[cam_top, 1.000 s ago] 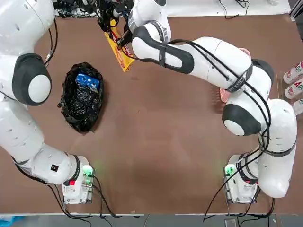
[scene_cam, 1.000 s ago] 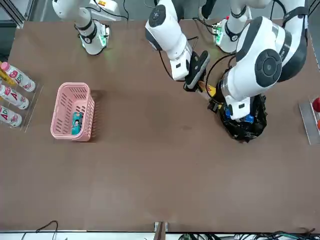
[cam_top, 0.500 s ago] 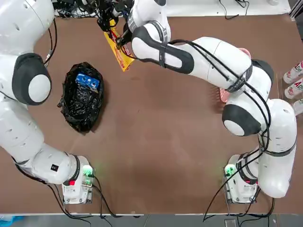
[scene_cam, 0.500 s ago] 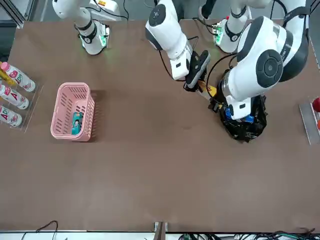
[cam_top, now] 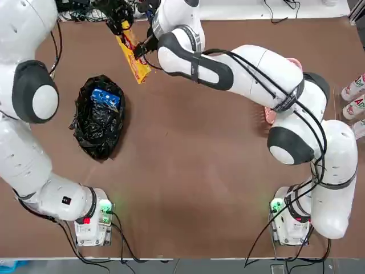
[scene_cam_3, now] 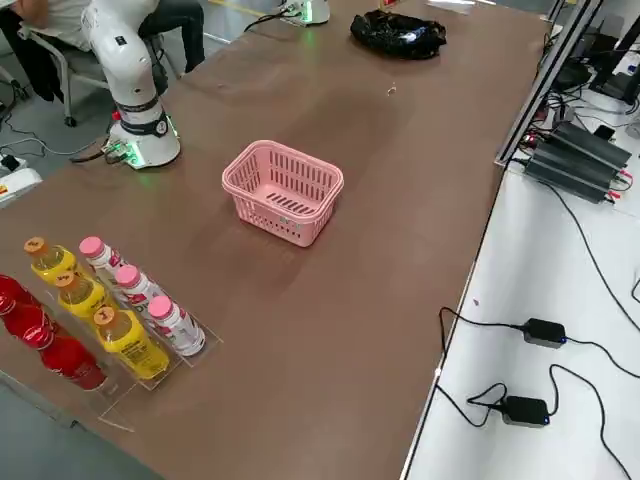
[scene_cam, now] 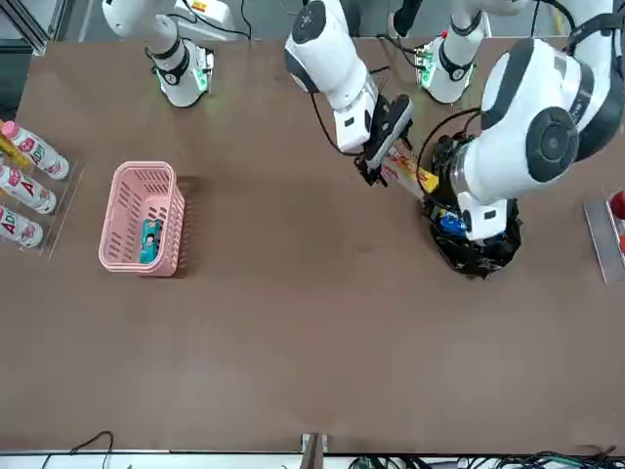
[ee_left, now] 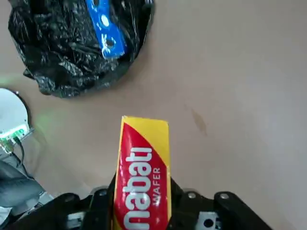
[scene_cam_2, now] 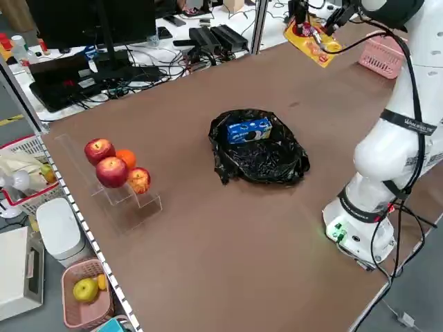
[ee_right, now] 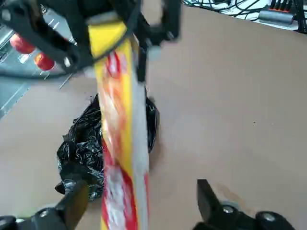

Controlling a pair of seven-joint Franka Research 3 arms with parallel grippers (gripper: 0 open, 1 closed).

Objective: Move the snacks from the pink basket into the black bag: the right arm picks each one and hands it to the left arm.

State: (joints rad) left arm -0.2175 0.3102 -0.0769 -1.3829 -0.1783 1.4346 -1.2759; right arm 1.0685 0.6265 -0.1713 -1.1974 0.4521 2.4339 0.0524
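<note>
My left gripper (cam_top: 121, 21) is clamped on the yellow packet (cam_top: 132, 57), holding it in the air over the far side of the table (cam_top: 188, 182), beyond the bag (cam_top: 98, 123). My right gripper (scene_cam: 383, 137) sits just beside that packet, fingers spread apart — 1 on each side in the right wrist view, not gripping. The bag lies on the table with the blue packet (cam_top: 106, 98) in its mouth. The basket (scene_cam: 143, 217), well apart on my right, holds the teal packet (scene_cam: 150, 239).
</note>
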